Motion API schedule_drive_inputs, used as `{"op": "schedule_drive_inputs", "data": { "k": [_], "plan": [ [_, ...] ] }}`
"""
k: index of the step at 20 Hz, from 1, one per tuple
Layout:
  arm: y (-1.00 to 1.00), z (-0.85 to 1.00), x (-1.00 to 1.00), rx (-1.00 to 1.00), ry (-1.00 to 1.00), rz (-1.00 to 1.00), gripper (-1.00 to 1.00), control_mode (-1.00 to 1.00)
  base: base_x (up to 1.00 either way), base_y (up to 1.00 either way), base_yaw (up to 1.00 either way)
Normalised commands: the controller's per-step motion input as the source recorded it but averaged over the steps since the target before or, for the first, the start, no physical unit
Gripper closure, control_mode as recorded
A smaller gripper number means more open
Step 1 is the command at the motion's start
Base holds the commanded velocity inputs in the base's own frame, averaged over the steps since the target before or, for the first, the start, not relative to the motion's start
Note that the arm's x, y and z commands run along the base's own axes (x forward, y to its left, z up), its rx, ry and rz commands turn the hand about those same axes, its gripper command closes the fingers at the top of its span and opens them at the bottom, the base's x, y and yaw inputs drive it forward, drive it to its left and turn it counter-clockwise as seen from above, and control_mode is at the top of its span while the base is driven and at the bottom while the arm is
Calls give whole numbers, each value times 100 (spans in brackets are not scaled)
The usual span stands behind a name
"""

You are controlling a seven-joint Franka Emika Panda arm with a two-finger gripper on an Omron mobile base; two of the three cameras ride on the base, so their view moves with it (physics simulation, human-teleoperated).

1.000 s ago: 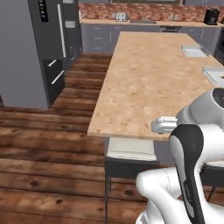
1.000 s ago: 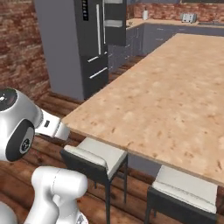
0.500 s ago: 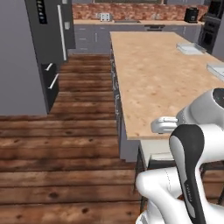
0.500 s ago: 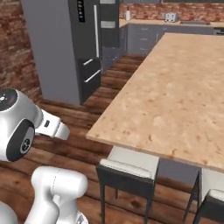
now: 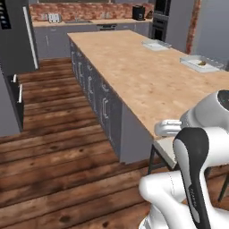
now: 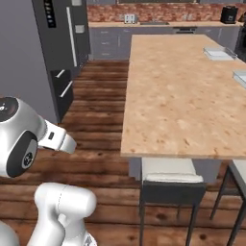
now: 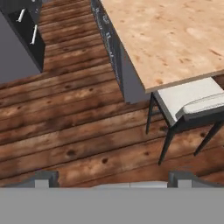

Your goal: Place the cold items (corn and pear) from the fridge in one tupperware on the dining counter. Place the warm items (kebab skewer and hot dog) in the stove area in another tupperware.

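The gripper [image 7: 113,177] stood wide open and empty over the wood floor [image 7: 65,131], near the dining counter [image 7: 175,39] corner.

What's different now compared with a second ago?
The whole view has swung: the base has turned, so the dining counter and fridge sit differently in the picture. Nothing on the counter moved; the two trays are in place. The hand stays open and empty.

The long light wood-grain dining counter [image 6: 182,86] stands right of the open dark grey fridge [image 6: 57,48].
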Motion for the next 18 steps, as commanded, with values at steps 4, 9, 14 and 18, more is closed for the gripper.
{"op": "schedule_drive_inputs", "data": {
  "k": [4, 9, 14, 18],
  "plan": [
    [0, 0, 0, 0, 0, 0, -100, 100, 69, 100, -42],
    [0, 0, 0, 0, 0, 0, -100, 100, 100, 94, -11],
    [0, 0, 0, 0, 0, 0, -100, 100, 100, 47, -2],
    [0, 0, 0, 0, 0, 0, -100, 100, 100, 0, 0]
  ]
}}
